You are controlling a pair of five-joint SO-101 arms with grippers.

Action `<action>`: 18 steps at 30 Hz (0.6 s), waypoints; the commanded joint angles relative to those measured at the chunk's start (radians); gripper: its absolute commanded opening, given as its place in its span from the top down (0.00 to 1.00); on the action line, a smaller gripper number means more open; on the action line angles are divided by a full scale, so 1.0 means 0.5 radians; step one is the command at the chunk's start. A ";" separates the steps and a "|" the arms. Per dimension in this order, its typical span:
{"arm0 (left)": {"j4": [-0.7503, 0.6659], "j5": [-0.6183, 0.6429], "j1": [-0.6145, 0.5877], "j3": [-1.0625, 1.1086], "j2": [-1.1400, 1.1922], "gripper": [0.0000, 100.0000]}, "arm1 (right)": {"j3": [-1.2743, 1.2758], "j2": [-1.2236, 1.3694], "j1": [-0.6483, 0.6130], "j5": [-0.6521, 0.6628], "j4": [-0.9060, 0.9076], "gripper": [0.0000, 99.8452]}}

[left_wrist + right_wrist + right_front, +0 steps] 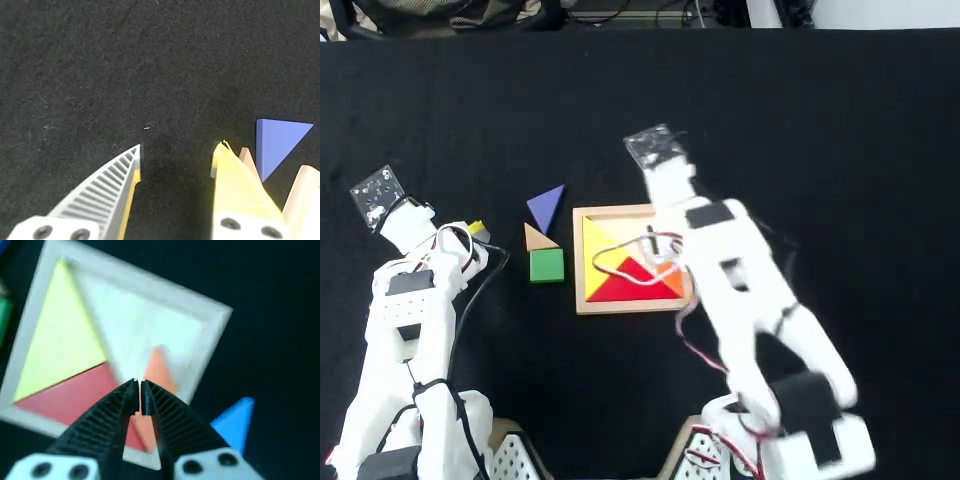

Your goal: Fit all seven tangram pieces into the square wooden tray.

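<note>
**Item: wooden tray** (pixel 580 262), partly filled. It holds a yellow triangle (pixel 60 335), a red triangle (pixel 70 395) and an orange parallelogram (pixel 157 367). Bare floor remains between the yellow and the orange.

**Loose pieces, left arm's side of the tray:** blue triangle (pixel 547 205), tan triangle (pixel 537 238) and green square (pixel 547 266), stacked in a column just beside the tray's rim. The blue triangle's tip points toward the tan one.

**Left gripper** (pixel 177 147): fingers spread wide with nothing between them, low over the cloth. It sits beyond that column from the tray, and the tan and blue pieces lie just off its yellow finger. By judgement this is the nearer arm for these three pieces.

**Right gripper** (pixel 138 385): fingers pressed together and holding nothing, above the tray over the red and orange pieces.

**View note:** the right wrist view adds a second blue piece (pixel 234 421) on the cloth just outside the tray, on the side away from the column. In the high view the right arm covers that spot.
</note>
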 commanded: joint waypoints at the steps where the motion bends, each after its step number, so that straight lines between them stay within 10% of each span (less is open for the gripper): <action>1: -0.034 0.003 0.020 -0.029 -0.015 0.77 | 0.210 -0.302 0.215 -0.003 -0.325 0.99; 18: 0.381 -0.353 0.416 -0.299 -0.006 0.77 | 0.483 -0.422 0.485 -0.138 -0.663 0.98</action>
